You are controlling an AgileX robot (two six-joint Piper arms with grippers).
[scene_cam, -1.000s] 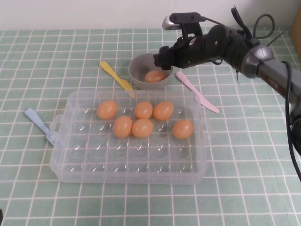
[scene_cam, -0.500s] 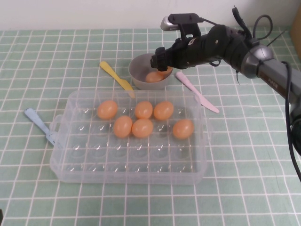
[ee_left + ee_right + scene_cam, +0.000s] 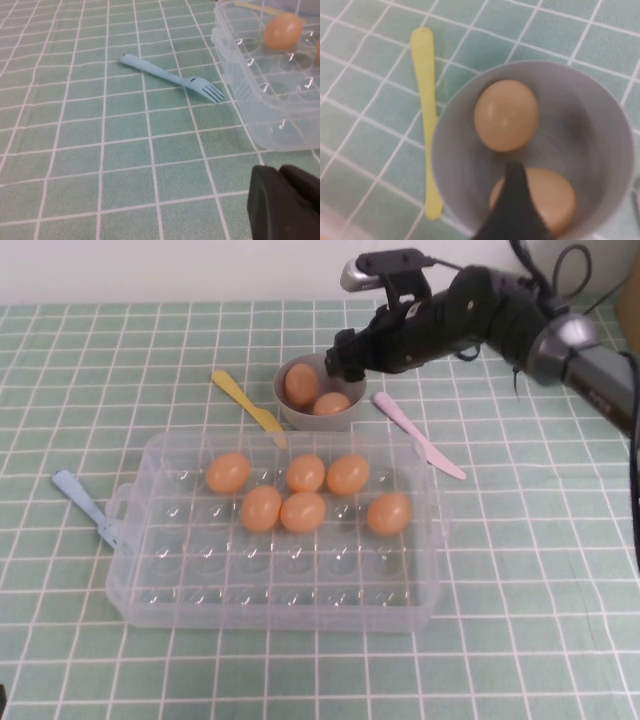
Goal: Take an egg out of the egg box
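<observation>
Eggs — two are sitting in the grey bowl (image 3: 318, 395) beyond the far edge of the egg box (image 3: 150, 540): one egg (image 3: 301, 383) leaning against the bowl's wall, a second egg (image 3: 331, 403) lying just beside it, the two not quite touching. Six more eggs are resting in the box's dimples, clustered in its far half; the near rows are showing bare plastic.

Right gripper (image 3: 345, 353) is hovering just above the bowl's rim, jaws spread and holding nothing; one dark fingertip (image 3: 516, 190) is showing over the lower egg in the right wrist view. Judging by this, the step in hand looks like the release into the bowl. The next move probably calls for lifting clear of the rim without knocking either egg.

Left gripper (image 3: 285, 200) is hanging low over the green checked surface (image 3: 520, 570), near the box's corner and the blue fork (image 3: 172, 78) — cannot tell how its jaws are standing.

Yellow spatula (image 3: 247, 401) and pink knife (image 3: 418, 433) are lying either side of the bowl.
</observation>
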